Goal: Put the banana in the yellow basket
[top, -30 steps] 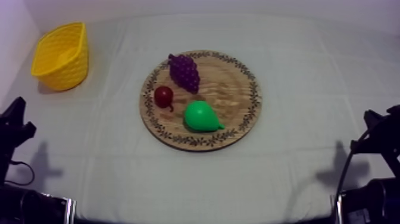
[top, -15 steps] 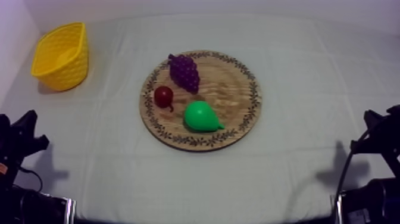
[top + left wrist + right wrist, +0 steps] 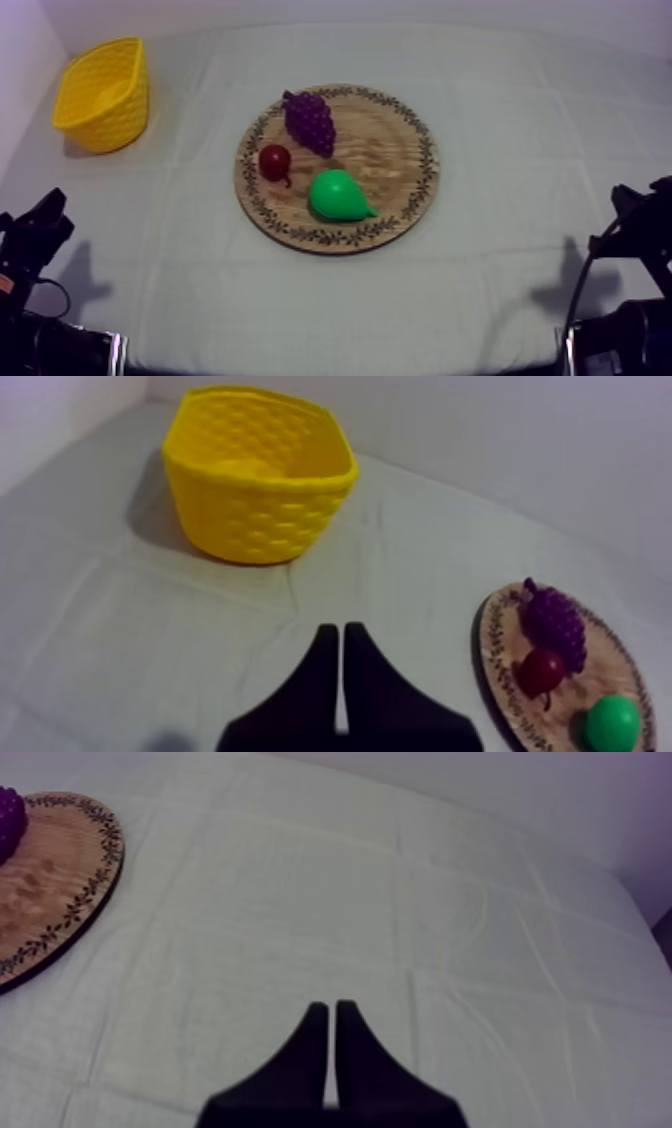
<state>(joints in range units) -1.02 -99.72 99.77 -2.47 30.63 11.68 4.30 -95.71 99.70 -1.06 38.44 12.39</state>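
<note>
The round wooden board (image 3: 390, 150) lies at the table's middle and carries a bunch of grapes (image 3: 310, 120), a small red fruit (image 3: 274, 161) and a green pear (image 3: 338, 195). The yellow basket (image 3: 103, 95) stands at the far left corner. My left gripper (image 3: 45, 215) hovers above the table at the left edge, well short of the basket. In the left wrist view its fingers (image 3: 341, 638) lie shut as a narrow wedge pointing toward the basket (image 3: 260, 476). My right gripper (image 3: 630, 200) hovers above the table at the right edge, shut (image 3: 329, 1014) over bare cloth, right of the board (image 3: 50, 882).
Grey-white cloth covers the whole table. A wall rises behind the basket and along the far edge. Open cloth lies between the board and each arm, and between the board and the basket.
My left gripper has shifted a little down and to the right at the left edge. The right arm, the fruit and the basket have stayed put.
</note>
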